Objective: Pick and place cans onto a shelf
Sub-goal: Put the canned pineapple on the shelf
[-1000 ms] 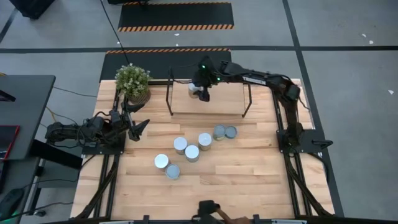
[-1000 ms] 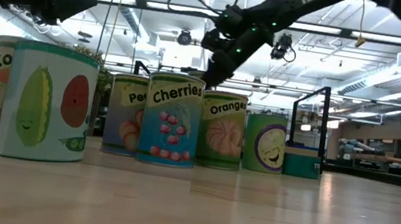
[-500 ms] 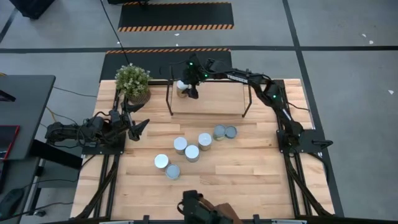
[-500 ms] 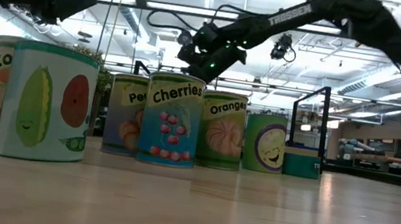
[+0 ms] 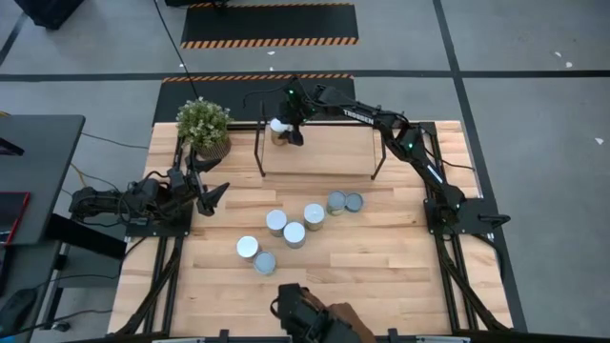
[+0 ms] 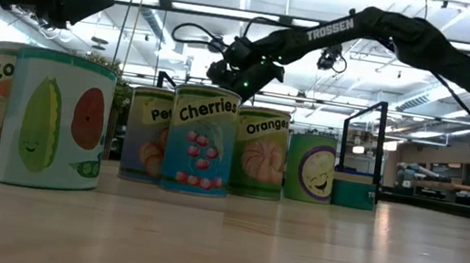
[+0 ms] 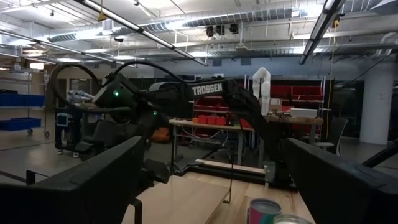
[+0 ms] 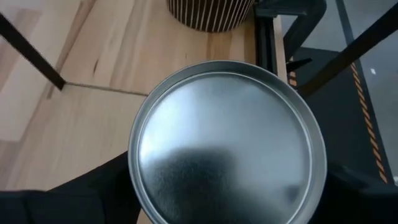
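Can (image 5: 277, 127) over left end of shelf (image 5: 334, 152), near plant (image 5: 203, 124), within right gripper (image 5: 286, 127); jaws opening around its sides, silver top (image 8: 227, 143) filling right wrist view with shelf board below. Whether already resting on board: cannot tell. To finish well, judged: lower straight down, keep can upright, clear of black end frame (image 5: 260, 143), release only once seated, then lift vertically so fingers do not tip it. Seven more cans (image 5: 294, 233) grouped mid-table, in front of shelf. Left gripper (image 5: 212, 195) parked at left table edge, jaws wide apart, nothing held. Readable on labels in low view: "Cherries" (image 6: 205, 114), "Orang" partly (image 6: 265, 128), "Pe" cut off (image 6: 158, 113), "Co" cut off at far left; "TROSSEN" on right arm (image 6: 328, 29).
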You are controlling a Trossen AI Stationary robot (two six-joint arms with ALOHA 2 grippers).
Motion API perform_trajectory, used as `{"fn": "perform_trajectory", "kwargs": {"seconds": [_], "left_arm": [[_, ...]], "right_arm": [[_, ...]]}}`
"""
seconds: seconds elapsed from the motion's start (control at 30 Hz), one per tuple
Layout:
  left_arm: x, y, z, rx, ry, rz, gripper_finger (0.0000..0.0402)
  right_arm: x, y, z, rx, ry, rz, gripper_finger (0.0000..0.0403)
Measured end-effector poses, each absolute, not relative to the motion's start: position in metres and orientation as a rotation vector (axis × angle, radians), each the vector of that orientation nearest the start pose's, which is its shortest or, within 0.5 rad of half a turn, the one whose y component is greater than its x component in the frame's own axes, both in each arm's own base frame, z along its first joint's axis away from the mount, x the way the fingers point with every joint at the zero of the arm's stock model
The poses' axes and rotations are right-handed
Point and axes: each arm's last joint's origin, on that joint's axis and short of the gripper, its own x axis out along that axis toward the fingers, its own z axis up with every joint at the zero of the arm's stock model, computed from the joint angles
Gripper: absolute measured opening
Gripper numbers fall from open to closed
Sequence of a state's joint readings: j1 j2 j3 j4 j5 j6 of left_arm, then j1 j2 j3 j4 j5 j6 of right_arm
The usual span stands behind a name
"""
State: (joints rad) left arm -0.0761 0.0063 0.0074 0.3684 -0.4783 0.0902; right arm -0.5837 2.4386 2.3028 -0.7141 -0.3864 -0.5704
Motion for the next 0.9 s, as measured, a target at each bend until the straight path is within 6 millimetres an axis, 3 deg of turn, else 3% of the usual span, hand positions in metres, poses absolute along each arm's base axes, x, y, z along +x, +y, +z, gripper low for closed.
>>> {"fn": "perform_trajectory", "kwargs": {"seconds": [0.2,0.5,0.9], "left_arm": [[0.089,0.007,0.199,-0.013,-0.339,0.414,0.0392],[0.089,0.007,0.199,-0.013,-0.339,0.413,0.0392],[0.089,0.007,0.199,-0.014,-0.339,0.413,0.0392]], "right_arm": [[0.453,-0.284,0.229,-0.175,0.795,-0.004,0.0394],[0.449,-0.276,0.245,-0.213,0.836,-0.050,0.0396],[0.449,-0.276,0.244,-0.226,0.885,-0.119,0.0399]]}}
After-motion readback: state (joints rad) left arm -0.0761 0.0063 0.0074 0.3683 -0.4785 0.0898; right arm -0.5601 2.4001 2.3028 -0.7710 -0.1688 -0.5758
